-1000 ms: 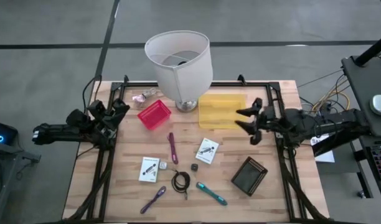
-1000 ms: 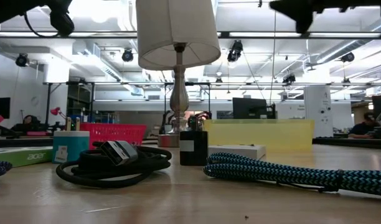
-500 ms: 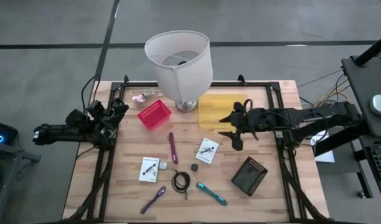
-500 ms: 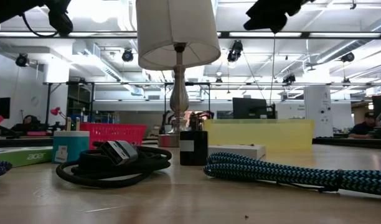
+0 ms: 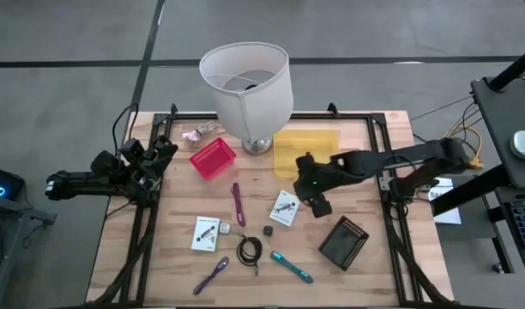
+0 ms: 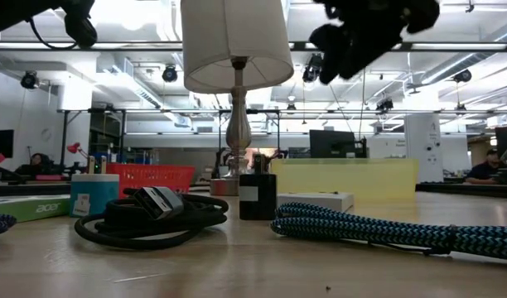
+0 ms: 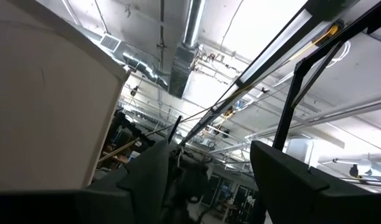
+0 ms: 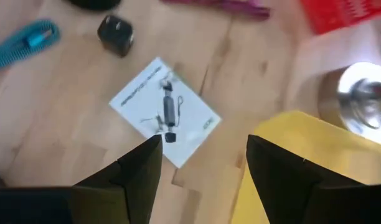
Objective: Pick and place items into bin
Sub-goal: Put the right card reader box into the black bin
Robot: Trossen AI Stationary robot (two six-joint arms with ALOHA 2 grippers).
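Right gripper (image 5: 310, 189) hangs above centre of frame, fingers spread wide, holding nothing, just right of a white packet (image 5: 285, 208) lying flat on the table (image 5: 374, 266). Second white packet (image 5: 206, 233) lower left of centre. Black cable (image 5: 249, 250), black cube (image 5: 268, 232) and teal braided cable low centre. Red bin (image 5: 213, 158) upper left, beside lamp (image 5: 247, 86). Left gripper (image 5: 164, 153) waits at left edge, fingers parted, empty.

Two arms of dark, near-black jointed segments, one at the left edge of the high view, one at the right. Left gripper (image 5: 164, 150) and right gripper (image 5: 311, 184): matte black, chunky, two broad flat-faced fingers (image 8: 137, 171) each. Black cables loop along the left arm; yellow and pale wires trail by the right arm's base.
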